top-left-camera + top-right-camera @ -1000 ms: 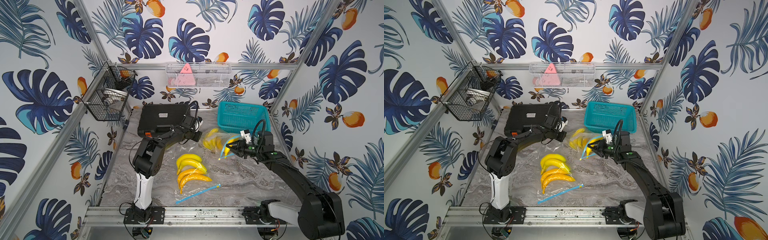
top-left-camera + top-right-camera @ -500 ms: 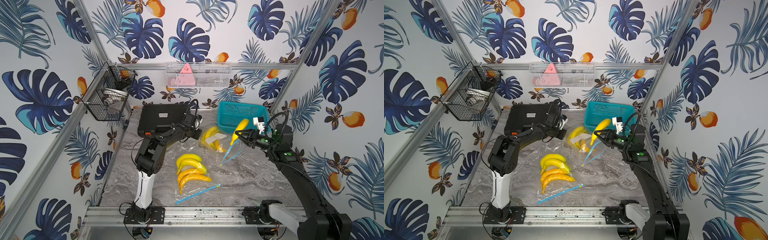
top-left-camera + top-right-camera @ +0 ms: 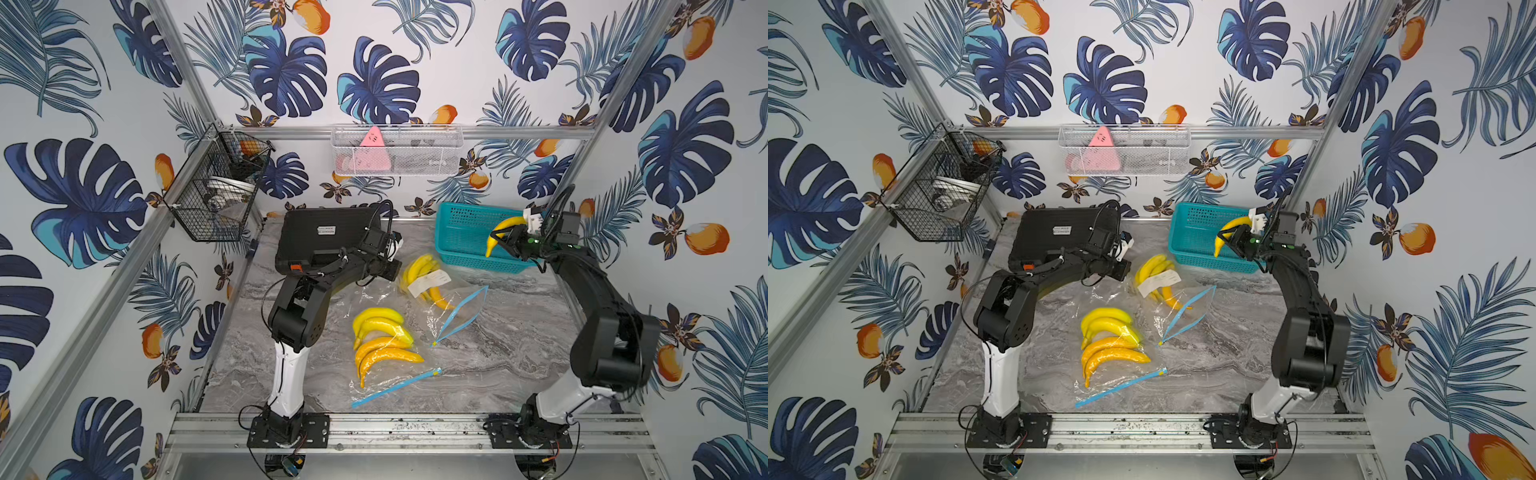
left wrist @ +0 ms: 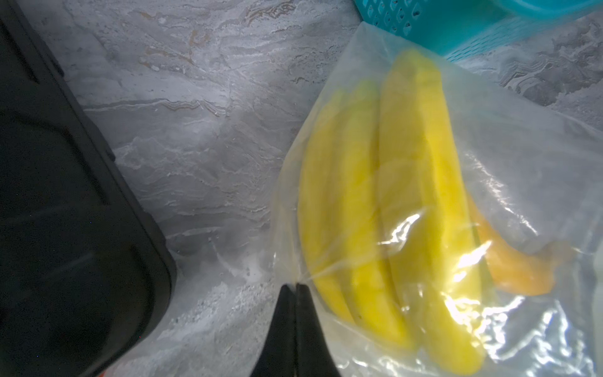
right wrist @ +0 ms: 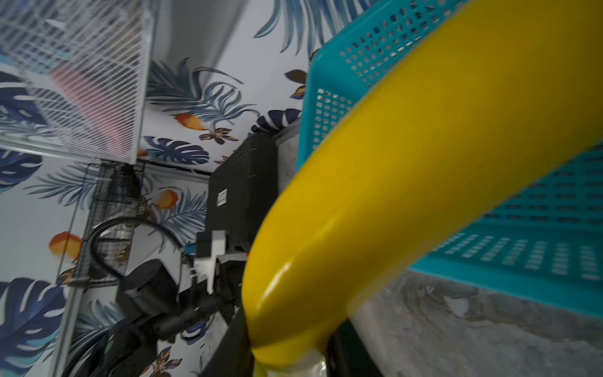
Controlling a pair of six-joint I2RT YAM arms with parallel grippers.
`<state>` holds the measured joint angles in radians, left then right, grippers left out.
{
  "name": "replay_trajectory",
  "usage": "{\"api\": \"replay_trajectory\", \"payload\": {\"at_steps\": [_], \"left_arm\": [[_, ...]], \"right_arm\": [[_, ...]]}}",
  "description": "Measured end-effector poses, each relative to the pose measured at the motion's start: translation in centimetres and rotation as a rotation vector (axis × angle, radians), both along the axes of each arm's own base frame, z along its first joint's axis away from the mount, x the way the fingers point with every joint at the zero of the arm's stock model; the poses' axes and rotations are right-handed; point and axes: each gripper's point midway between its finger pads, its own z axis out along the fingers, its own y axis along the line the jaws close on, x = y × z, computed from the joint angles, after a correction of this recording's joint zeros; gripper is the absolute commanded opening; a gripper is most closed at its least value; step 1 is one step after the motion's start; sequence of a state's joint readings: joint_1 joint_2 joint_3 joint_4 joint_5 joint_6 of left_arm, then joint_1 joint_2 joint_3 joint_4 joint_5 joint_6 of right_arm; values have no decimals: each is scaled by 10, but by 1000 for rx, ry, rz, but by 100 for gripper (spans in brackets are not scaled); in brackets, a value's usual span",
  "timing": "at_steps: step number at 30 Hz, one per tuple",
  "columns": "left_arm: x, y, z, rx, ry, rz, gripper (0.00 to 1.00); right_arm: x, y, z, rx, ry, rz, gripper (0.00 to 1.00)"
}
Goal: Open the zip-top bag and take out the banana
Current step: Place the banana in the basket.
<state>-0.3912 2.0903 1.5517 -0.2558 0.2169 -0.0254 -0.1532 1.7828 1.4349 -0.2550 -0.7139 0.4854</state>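
Observation:
A clear zip-top bag [image 3: 446,309] [image 3: 1177,316] lies at the back middle of the marble table, its blue zip mouth [image 3: 459,316] gaping. Several yellow bananas [image 3: 419,266] [image 4: 417,182] remain inside. My left gripper [image 3: 392,272] [image 3: 1123,270] [image 4: 296,287] is shut on the bag's [image 4: 522,163] closed far edge. My right gripper [image 3: 505,241] [image 3: 1231,243] [image 5: 287,326] is shut on one yellow banana [image 3: 500,230] [image 3: 1227,232] [image 5: 408,182], held in the air over the teal basket [image 3: 461,232] [image 3: 1196,232] [image 5: 554,228], well clear of the bag.
A second clear bag with yellow and orange bananas [image 3: 382,340] lies in the table's middle, its blue zip [image 3: 395,388] toward the front. A black case [image 3: 324,232] stands at the back left. Wire baskets hang on the left wall [image 3: 216,199] and back wall [image 3: 395,151].
My right gripper has lifted the banana out of the bag mouth and carried it up and back to the right, over the teal basket. The left gripper has stayed on the bag.

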Motion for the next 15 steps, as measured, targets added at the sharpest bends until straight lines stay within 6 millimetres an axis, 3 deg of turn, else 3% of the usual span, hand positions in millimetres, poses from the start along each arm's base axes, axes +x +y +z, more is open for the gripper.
{"api": "replay_trajectory", "payload": {"at_steps": [1,3,8,11,13,15], "left_arm": [[0,0,1,-2,-1,-1,0],[1,-1,2,-5,-3,-3,0],[0,-3,4,-14,-2,-10,0],[1,-4,5,-18,0,-13,0],[2,-6,6,-24,0,-15,0],[2,-7,5,-28,5,-18,0]], "right_arm": [[10,-3,-9,-9,12,-8,22],[27,-10,-28,-31,39,-28,42],[30,-23,-38,-85,50,-71,71],[8,-27,-22,-115,27,-92,92],[-17,-28,4,-148,-30,-112,91],[-46,-26,42,-185,-120,-119,84]]}}
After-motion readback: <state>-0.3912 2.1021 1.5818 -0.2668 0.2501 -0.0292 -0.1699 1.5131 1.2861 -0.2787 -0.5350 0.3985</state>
